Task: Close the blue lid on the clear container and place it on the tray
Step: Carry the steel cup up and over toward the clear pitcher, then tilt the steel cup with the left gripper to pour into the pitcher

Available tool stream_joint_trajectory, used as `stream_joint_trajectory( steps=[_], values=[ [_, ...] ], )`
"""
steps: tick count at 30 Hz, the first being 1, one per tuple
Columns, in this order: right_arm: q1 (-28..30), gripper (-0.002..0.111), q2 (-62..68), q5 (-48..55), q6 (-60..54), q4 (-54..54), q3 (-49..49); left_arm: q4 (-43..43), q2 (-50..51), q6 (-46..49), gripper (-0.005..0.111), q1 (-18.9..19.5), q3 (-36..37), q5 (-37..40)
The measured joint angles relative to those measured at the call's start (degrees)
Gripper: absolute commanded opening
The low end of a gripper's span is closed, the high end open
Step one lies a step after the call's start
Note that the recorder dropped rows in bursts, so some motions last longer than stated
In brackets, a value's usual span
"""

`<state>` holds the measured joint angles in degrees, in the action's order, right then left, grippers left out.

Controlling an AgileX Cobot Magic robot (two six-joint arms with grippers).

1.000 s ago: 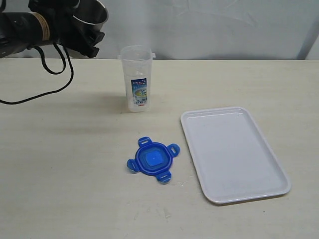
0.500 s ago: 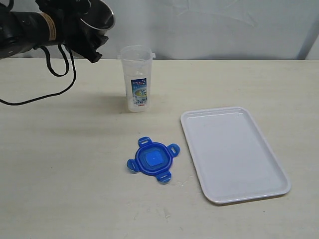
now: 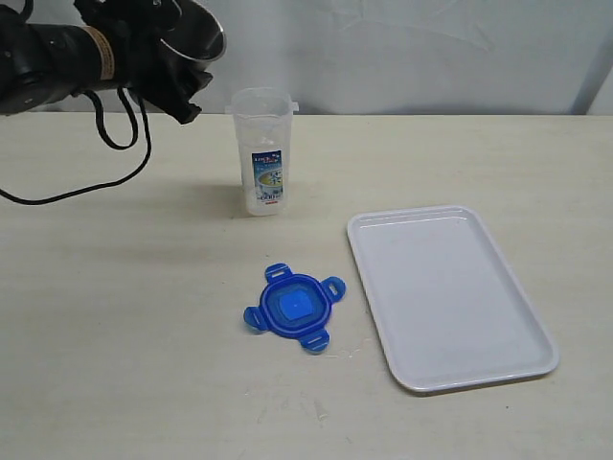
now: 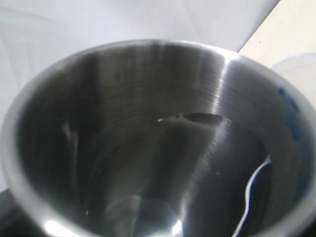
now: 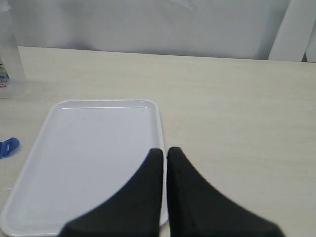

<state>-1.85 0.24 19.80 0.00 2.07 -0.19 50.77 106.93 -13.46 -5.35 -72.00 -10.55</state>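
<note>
My left gripper (image 3: pixel 172 69), clamped on the steel cup (image 3: pixel 194 32), has edged nearer the clear container (image 3: pixel 261 153). My right gripper (image 5: pixel 165 154) is pressed together in front of the tray (image 3: pixel 450 297). The blue lid (image 3: pixel 293 307) lies before the container, the tray front-right of it, the cup aloft beside its rim.

No text legible anywhere. Clear container (image 3: pixel 261 134) has a printed label (image 3: pixel 267 179), blue/white w/ red strip at btm; chars too small and blurry to read. Blue lid (image 3: pixel 293 307): lighter square at centre, no lettering made out. Tan band (image 3: pixel 100 50) on left arm (image 3: pixel 43 59): unreadable.
</note>
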Motion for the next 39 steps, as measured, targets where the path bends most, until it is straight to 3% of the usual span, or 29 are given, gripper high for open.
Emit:
stream_joint_trajectory(
  steps=[12,39],
  values=[
    [0.00,0.004,0.00,0.00,0.00,0.00,0.00,-7.23,0.00,0.10,0.000,-1.92,0.00,-0.80],
    [0.00,0.004,0.00,0.00,0.00,0.00,0.00,-7.56,4.16,7.02,0.000,-2.85,-2.13,0.79]
  ],
)
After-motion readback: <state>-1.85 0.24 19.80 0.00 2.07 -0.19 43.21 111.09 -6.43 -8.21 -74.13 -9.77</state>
